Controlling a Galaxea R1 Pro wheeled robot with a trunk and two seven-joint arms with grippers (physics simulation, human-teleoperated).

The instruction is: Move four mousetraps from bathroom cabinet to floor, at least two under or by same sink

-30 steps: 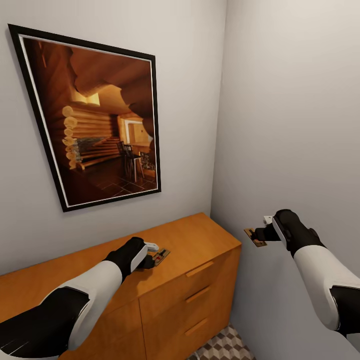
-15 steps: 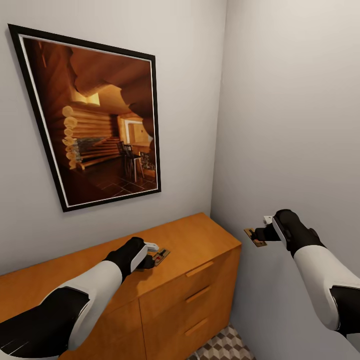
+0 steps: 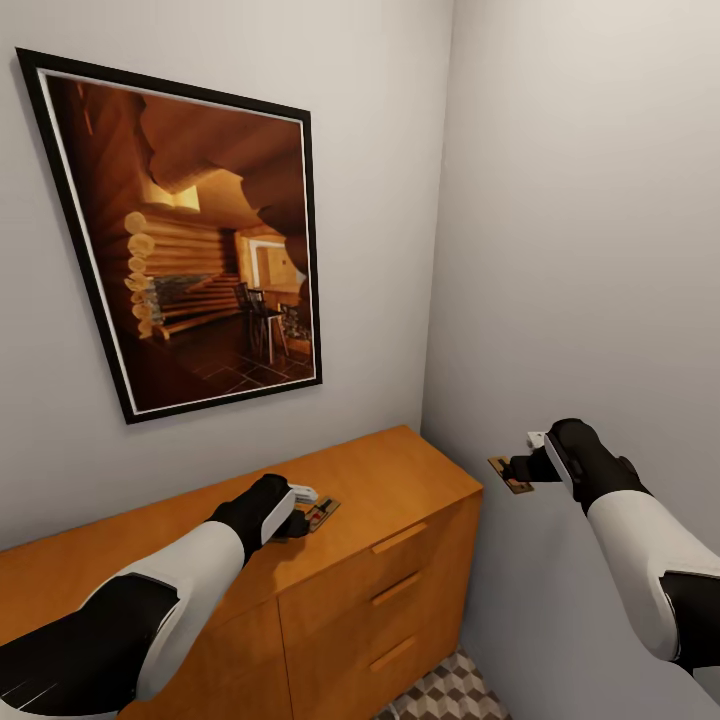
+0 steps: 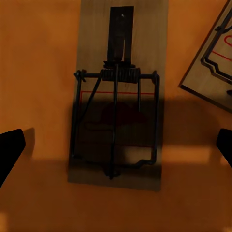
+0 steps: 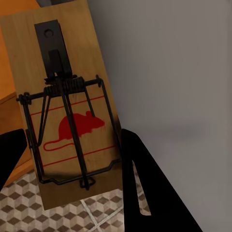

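On the flat top of the orange-brown cabinet [image 3: 400, 480] lies a mousetrap [image 4: 116, 96], a wooden board with a dark wire spring. My left gripper [image 4: 116, 150] is open just above it, one dark fingertip [image 4: 10, 150] on each side of the board. A second mousetrap [image 4: 215, 58] lies beside it on the same top. In the head view the left gripper [image 3: 303, 510] sits over the mousetraps [image 3: 323, 513]. My right gripper [image 3: 522, 468] is shut on another mousetrap [image 3: 509, 474] [image 5: 67, 111] with a red mouse print, held in the air to the right of the cabinet.
A large framed picture [image 3: 190, 240] hangs on the wall above the cabinet. The room's corner and a grey wall [image 3: 590, 250] stand close on the right. Cube-patterned bathroom floor [image 3: 450, 695] shows in the narrow gap below the cabinet's drawers [image 3: 398, 592].
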